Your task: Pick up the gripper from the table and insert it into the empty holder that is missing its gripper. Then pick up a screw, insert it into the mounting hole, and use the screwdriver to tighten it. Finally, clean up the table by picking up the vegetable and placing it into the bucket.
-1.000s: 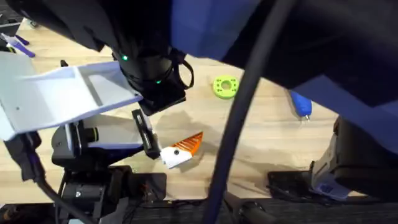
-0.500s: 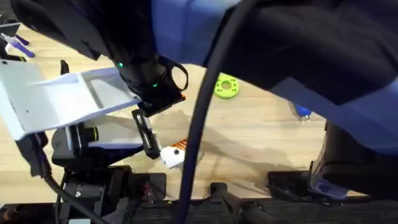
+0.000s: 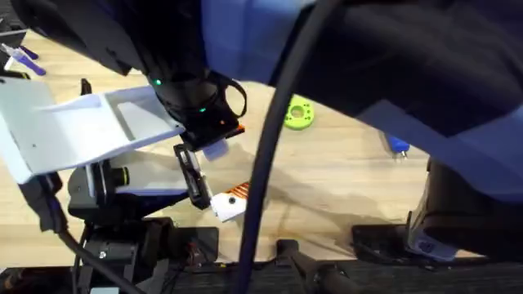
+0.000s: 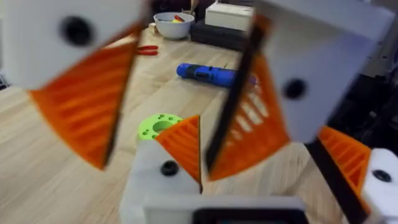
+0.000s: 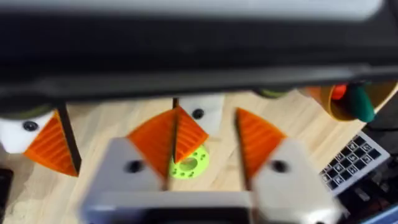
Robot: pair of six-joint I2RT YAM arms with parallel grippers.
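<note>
My left gripper (image 4: 180,106) is open, with a white finger base (image 4: 155,186) that carries an orange wedge (image 4: 183,143). Its second wedge-tipped base (image 4: 364,171) stands beside it. From overhead that finger (image 3: 231,201) shows as part of my left gripper (image 3: 208,135). My right gripper (image 5: 205,146) is also open and faces the same orange wedge (image 5: 186,134). The blue screwdriver (image 4: 208,73) lies on the table (image 3: 343,175) past the green ring (image 4: 158,126). The orange bucket (image 5: 336,102) holds green and red toys. An empty holder, a screw and the vegetable are out of view.
A white bowl (image 4: 173,25) and red pliers (image 4: 146,50) sit far back on the table. My left gripper's grey-white finger base (image 3: 90,135) fills the lower left. The right arm and a thick black cable (image 3: 265,163) hang large and dark under the overhead camera.
The right arm and its cable have swung left across the overhead view, covering more of the screwdriver and the orange-tipped finger. My left gripper has shifted only slightly.
</note>
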